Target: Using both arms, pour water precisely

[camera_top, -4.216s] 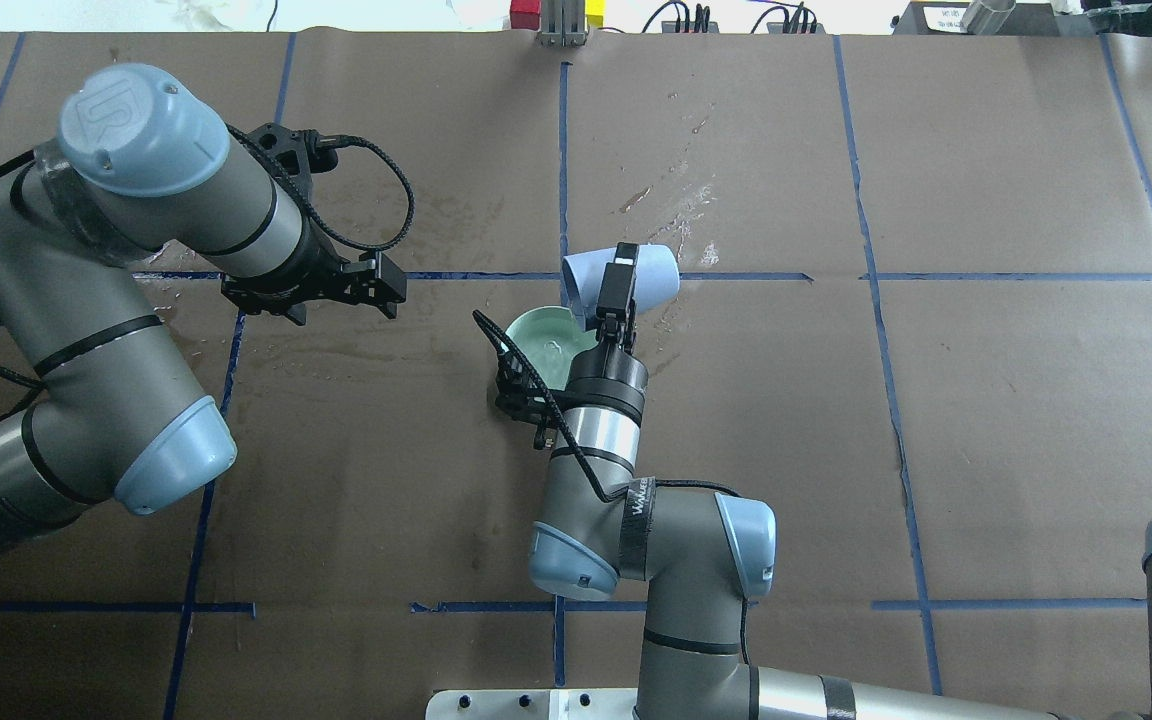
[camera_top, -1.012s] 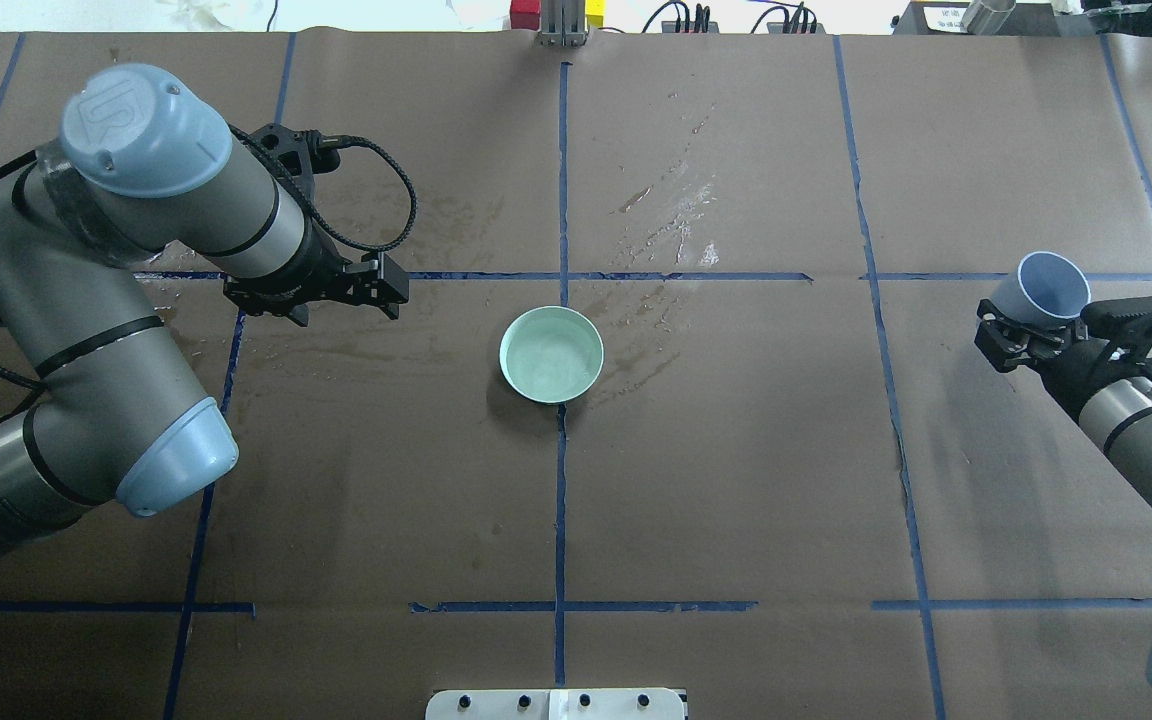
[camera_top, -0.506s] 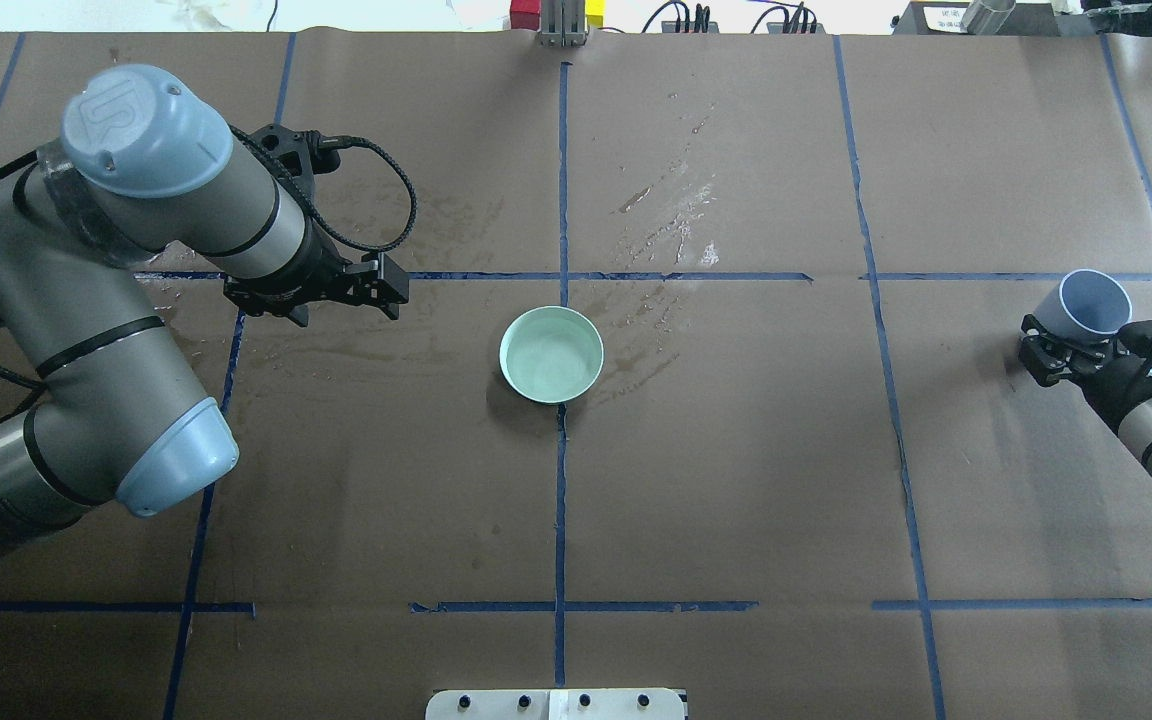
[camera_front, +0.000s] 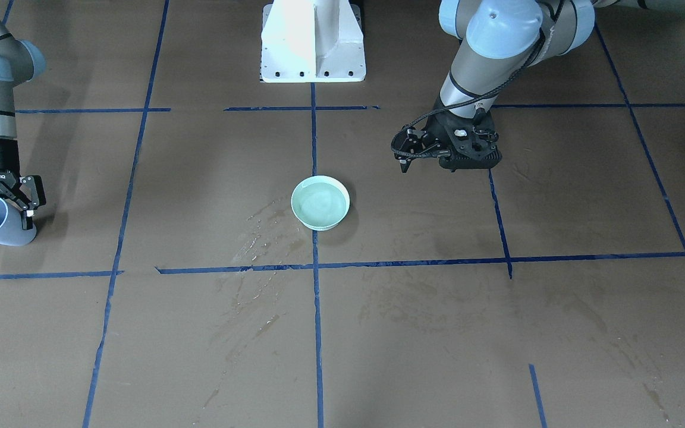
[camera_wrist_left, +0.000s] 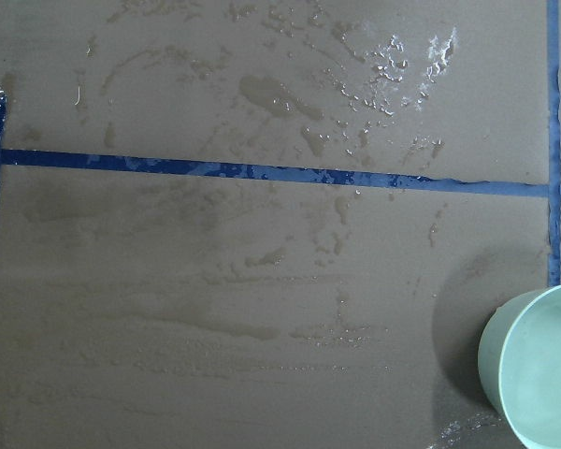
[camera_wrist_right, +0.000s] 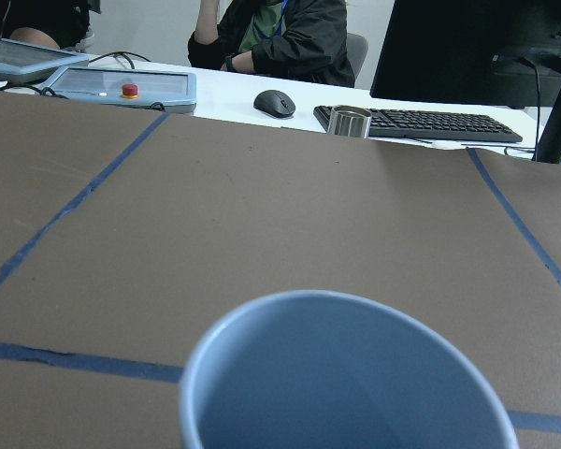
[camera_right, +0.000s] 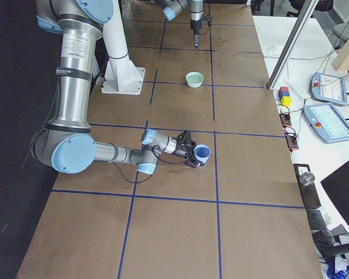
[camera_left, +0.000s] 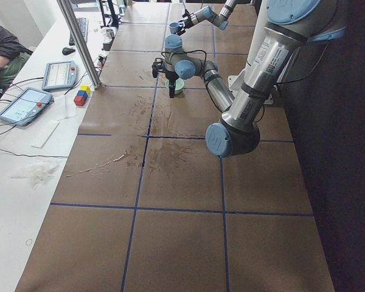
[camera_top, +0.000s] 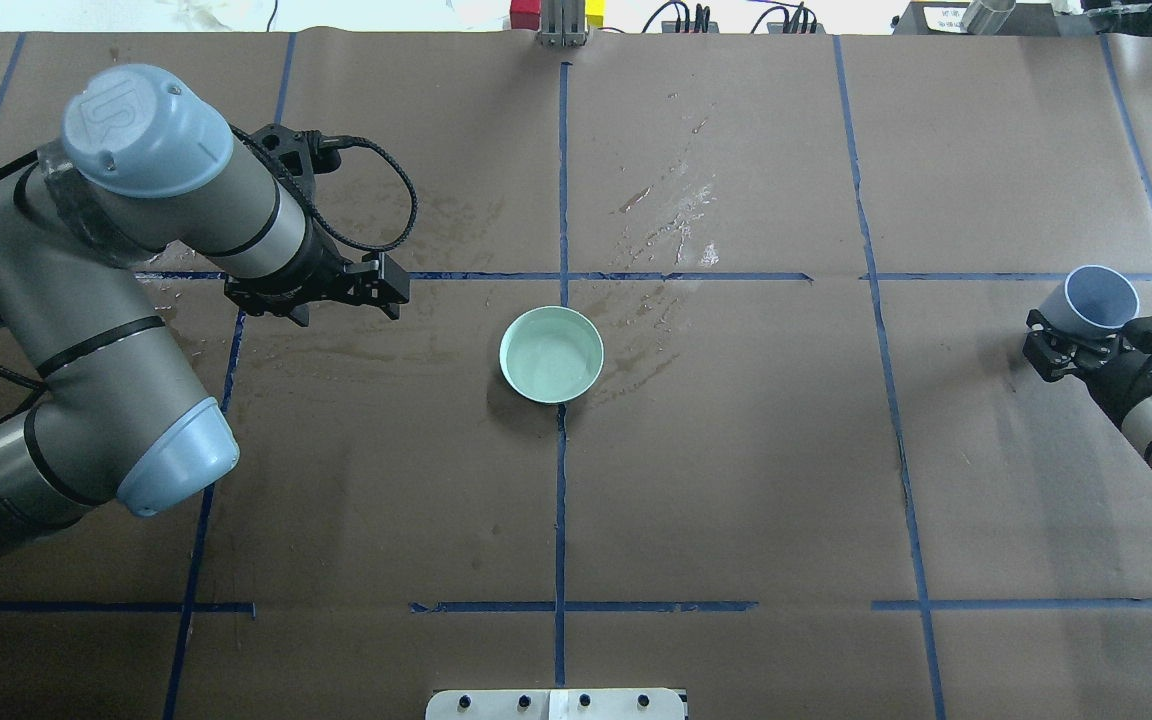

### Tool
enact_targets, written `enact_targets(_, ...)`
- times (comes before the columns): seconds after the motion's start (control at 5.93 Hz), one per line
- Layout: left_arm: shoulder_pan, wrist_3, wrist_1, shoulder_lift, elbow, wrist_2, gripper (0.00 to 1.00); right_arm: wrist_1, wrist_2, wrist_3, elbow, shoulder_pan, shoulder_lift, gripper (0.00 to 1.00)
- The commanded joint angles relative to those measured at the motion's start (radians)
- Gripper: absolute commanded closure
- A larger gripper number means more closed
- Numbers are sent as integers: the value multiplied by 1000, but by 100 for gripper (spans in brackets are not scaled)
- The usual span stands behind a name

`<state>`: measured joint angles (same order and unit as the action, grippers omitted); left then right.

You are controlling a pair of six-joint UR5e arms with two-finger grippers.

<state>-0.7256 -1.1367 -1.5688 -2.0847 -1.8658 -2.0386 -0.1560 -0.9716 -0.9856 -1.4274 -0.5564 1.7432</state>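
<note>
Right gripper (camera_top: 1096, 335) is open around the pale blue plastic cup (camera_top: 1102, 296), which is upright, out at the right end of the brown paper-covered table (camera_top: 736, 480) and well apart from the round mint-green bowl (camera_top: 502, 352). The clear water (camera_top: 553, 358) sits in that bowl. Left gripper (camera_top: 388, 285) hovers empty to the bowl's left; its jaws are parted

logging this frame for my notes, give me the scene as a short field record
right end effector: open around blue cup, cup upright, at the table's right end
left end effector: holds nothing, open
green bowl: table centre, upright, nothing touching it
water: in the green bowl
table paper: wet streaks beyond the bowl
</note>
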Motion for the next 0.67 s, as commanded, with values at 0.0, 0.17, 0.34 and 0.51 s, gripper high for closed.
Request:
enact_targets(0.0,0,-2,0,0,-1,0,0,3,1,-7,-5,-2,2,0)
enact_targets(0.17,0,-2,0,2,-1,0,0,21,20,-13,-13,-2,5,0)
enact_targets(0.34,-2,0,0,3,-1,0,0,51,27,-15,-12,1,10,0)
enact_targets(0.51,-2,-2,1,2,-1,0,0,78,25,-16,-8,6,16,0)
